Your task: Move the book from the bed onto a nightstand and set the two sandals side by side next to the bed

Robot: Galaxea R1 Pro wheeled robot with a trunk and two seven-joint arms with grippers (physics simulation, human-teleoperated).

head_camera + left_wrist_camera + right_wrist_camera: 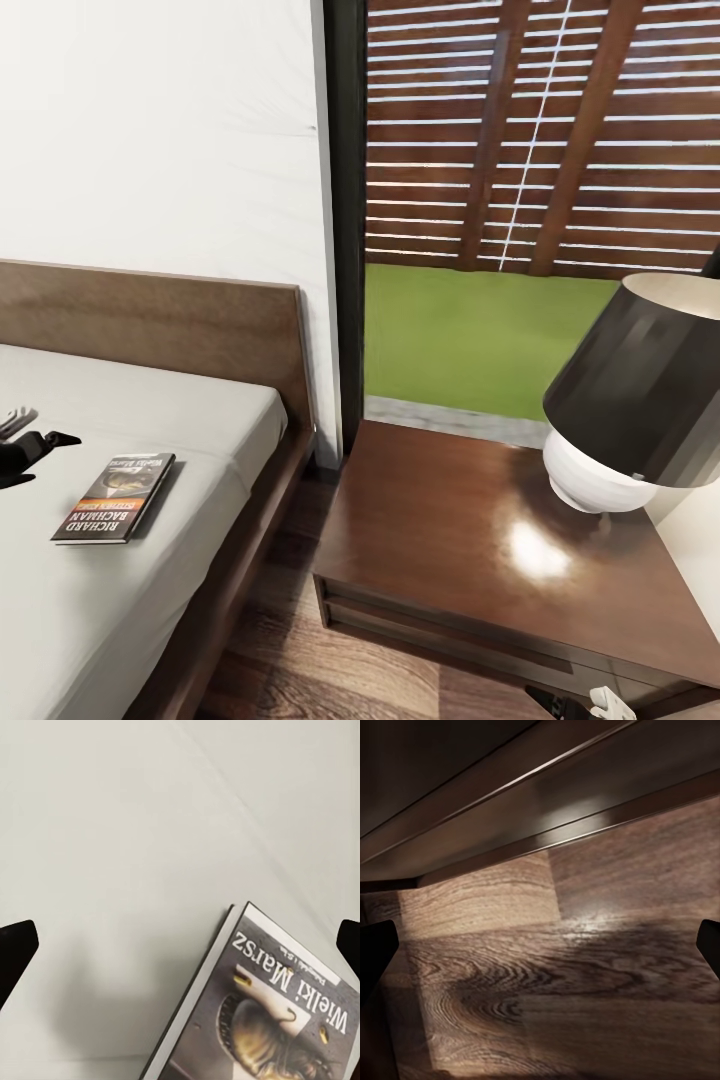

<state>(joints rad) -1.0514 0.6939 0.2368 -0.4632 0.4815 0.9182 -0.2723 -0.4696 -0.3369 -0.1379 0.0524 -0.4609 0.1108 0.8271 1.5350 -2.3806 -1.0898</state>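
The left claw (22, 440) hovers with its fingers spread wide and empty over the light-grey mattress of the bed (120, 590), and the paperback book (114, 497) lies flat on that mattress just beside it, on the side toward the nightstand (480, 530) and a little nearer the foot of the bed. In the left wrist view the two dark fingertips (16, 952) stand at opposite edges with bare sheet between them, while the book (259, 1012) sits off-centre, one corner reaching in between the fingers, so the claw is not yet squared over the cover. The book's long axis runs roughly along the length of the bed, slightly skewed. The right claw (590, 705) hangs low in front of the nightstand, its fingertips (375, 952) also well apart and holding nothing, above the wooden floor (547, 1005). The left arm is plainly the nearer to the book; the glossy tabletop beside the black-shaded lamp (640, 400) lies bare across the gap from the bed.
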